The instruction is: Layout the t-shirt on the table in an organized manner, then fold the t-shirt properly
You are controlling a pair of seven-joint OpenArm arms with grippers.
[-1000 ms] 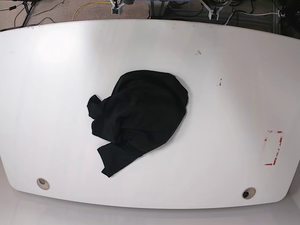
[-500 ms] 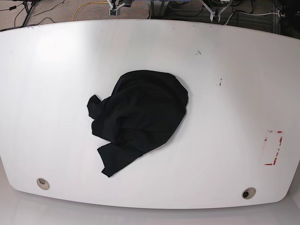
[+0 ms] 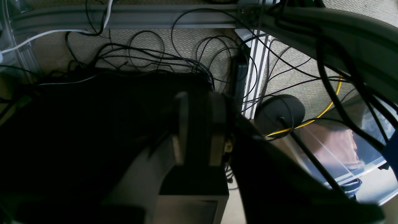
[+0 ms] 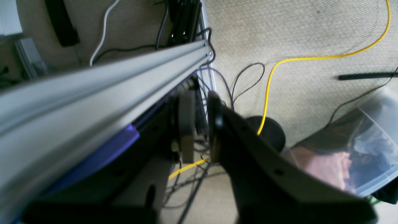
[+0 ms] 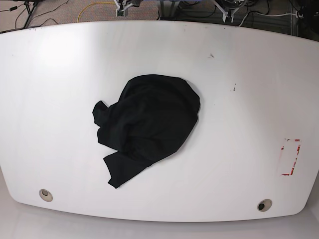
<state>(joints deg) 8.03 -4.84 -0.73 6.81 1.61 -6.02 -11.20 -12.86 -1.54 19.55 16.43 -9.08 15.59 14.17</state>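
Note:
The t-shirt (image 5: 149, 119) is a crumpled black heap in the middle of the white table (image 5: 249, 99), with one flap trailing toward the near left. Neither gripper is over the table. In the left wrist view my left gripper (image 3: 199, 102) hangs over floor cables, its fingers drawn together to a narrow dark slit with nothing in it. In the right wrist view my right gripper (image 4: 200, 102) sits beside an aluminium rail (image 4: 102, 77), also nearly closed and empty. Neither wrist view shows the t-shirt.
A red tape rectangle (image 5: 291, 157) marks the table's right side. Two round grommet holes (image 5: 46, 194) (image 5: 264, 205) sit near the front edge. Beyond the far edge are carpet, cables, a yellow cord (image 4: 311, 59) and a clear plastic bin (image 4: 357, 155).
The t-shirt has not moved. Only the small white parts at the table's far edge have shifted slightly.

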